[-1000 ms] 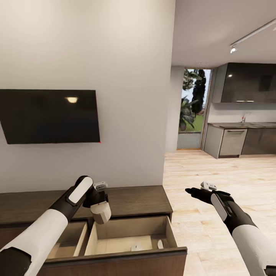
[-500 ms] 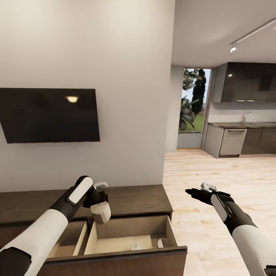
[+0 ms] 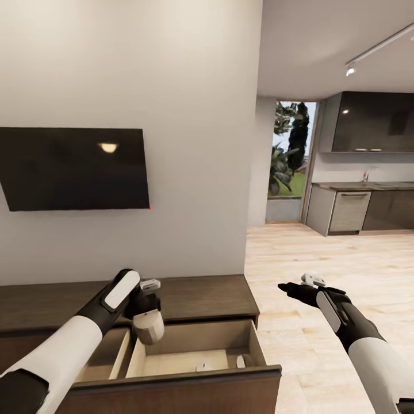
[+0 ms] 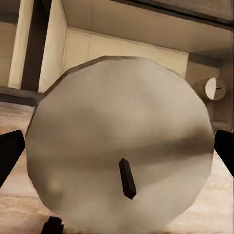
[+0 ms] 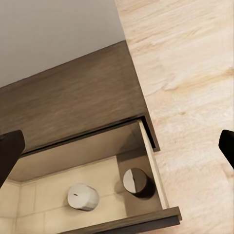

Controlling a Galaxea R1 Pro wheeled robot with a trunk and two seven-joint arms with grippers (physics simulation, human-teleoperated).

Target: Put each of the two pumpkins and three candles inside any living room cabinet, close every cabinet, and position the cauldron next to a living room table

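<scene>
The long dark-brown cabinet (image 3: 201, 296) stands against the wall with its right drawer (image 3: 190, 340) pulled out. Two pale candles (image 3: 204, 367) (image 3: 242, 362) lie on the drawer's beige floor, also seen from the right wrist (image 5: 83, 197) (image 5: 134, 180). My left gripper (image 3: 145, 310) is shut on a third candle (image 3: 148, 326), a fat beige cylinder with a dark wick (image 4: 126, 178), held above the drawer's middle. My right gripper (image 3: 286, 286) hangs open over the wood floor, right of the cabinet. The pumpkins, cauldron and table are out of view.
A black TV (image 3: 72, 168) hangs on the wall above the cabinet. A second compartment (image 3: 106, 356) to the left is part of the same open drawer. Light wood floor (image 3: 322, 259) runs right toward dark grey kitchen cabinets (image 3: 368, 210) and a window.
My left gripper has lowered the candle a little toward the open drawer. The head view has shifted slightly. The right arm has stayed still.
</scene>
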